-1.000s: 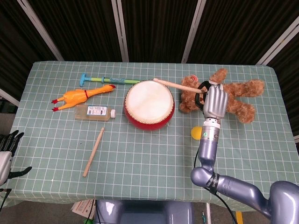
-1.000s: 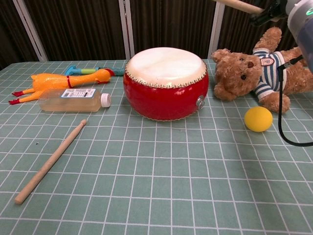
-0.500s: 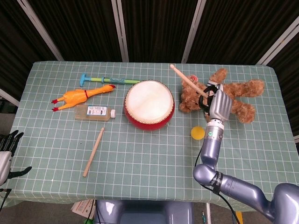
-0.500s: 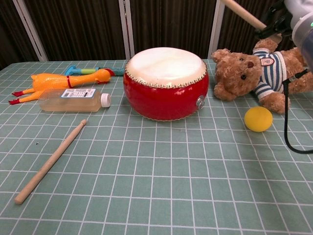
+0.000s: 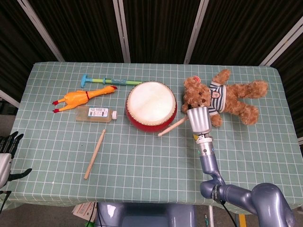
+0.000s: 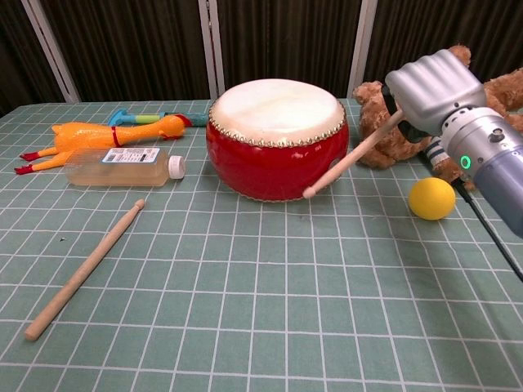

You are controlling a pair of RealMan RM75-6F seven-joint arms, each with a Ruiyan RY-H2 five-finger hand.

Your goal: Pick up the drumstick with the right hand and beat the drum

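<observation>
Beating is under way: the right hand (image 6: pixel 429 82) grips a drumstick (image 6: pixel 351 157) angled down, its tip at the drum's (image 6: pixel 276 139) near-right side, below the skin. Next it likely needs lifting and aiming at the top. Half a second ago the stick pointed up over the bear (image 5: pixel 222 97). The left hand (image 5: pixel 7 146) idles, seemingly empty.
</observation>
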